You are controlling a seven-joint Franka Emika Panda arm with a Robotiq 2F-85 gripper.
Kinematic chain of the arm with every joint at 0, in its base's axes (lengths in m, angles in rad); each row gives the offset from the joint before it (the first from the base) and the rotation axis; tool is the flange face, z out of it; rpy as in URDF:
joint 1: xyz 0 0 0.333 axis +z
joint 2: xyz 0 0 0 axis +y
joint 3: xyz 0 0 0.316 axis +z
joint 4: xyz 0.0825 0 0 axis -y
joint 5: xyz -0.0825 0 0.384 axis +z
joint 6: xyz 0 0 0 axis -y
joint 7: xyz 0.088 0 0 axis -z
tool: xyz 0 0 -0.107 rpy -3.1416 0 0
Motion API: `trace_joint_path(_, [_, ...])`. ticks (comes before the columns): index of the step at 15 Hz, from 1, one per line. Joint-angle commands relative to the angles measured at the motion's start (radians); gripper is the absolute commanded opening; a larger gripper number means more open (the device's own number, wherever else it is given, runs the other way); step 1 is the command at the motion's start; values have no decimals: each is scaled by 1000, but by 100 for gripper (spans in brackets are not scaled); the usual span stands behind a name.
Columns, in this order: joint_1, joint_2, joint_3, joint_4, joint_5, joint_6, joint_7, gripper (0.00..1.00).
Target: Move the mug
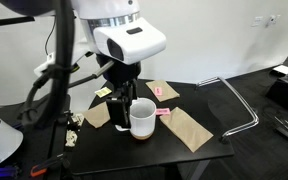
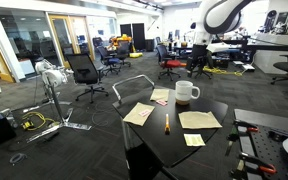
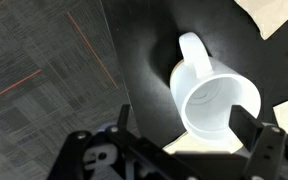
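Note:
The large white mug [image 1: 142, 118] stands upright on the black table [image 1: 174, 150], with its handle pointing away from the gripper base in the wrist view [image 3: 214, 95]. It also shows in an exterior view [image 2: 186, 92]. My gripper [image 3: 184, 128] is open and hangs low right over the mug [image 1: 122, 100]. Its fingers are spread wide to either side of one part of the cup's rim. One finger is close to the rim and the other stands well apart. The mug rests on the table and is not gripped.
Brown paper sheets [image 1: 189, 128] [image 2: 139, 113] lie around the mug, with a yellow note [image 2: 194, 140], a pink scrap [image 1: 162, 112] and a pen [image 2: 166, 123]. The table edge is near the mug. A metal frame [image 1: 246, 105] and office chairs [image 2: 84, 70] stand beyond on grey carpet.

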Motion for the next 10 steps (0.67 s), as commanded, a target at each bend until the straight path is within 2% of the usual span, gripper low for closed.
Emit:
trace_joint_path(1, [-4,46,-7,22,27,20,-39,100])
trace_joint_path(10, [-3,119,-3,25,29,108,-27,100])
